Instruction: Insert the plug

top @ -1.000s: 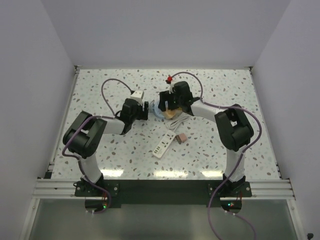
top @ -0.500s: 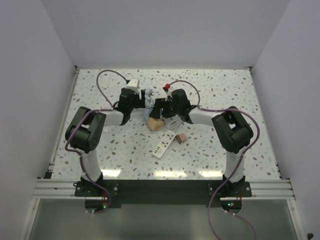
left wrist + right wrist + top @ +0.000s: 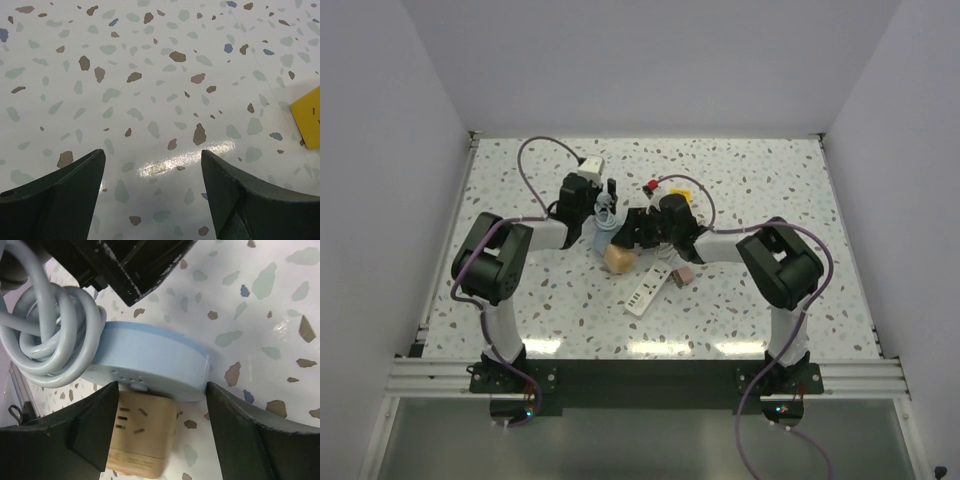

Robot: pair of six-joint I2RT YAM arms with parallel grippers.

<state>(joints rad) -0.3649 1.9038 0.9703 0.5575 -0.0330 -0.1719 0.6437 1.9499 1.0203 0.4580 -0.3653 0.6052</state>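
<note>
The dusty-pink plug (image 3: 684,273) lies on the table on its thin white cord, beside the white power strip (image 3: 648,290); neither wrist view shows it. My right gripper (image 3: 630,232) is open. In the right wrist view its jaws (image 3: 162,390) straddle a light-blue round device (image 3: 155,357) and the peach cube (image 3: 142,440) without closing on them. My left gripper (image 3: 609,198) is open and empty; the left wrist view (image 3: 152,155) shows only bare speckled table between its fingers. The yellow cube (image 3: 307,122) sits at that view's right edge.
A coiled pale-blue cord (image 3: 50,335) is attached to the blue device, right below the left gripper's black fingers (image 3: 125,265). A small red piece (image 3: 653,185) is fixed to the right wrist. Purple arm cables loop over the far half of the table.
The right gripper has moved left and nearer, and the peach cube and blue device have shifted left and nearer. The left gripper has swung toward the far side, away from the device.
</note>
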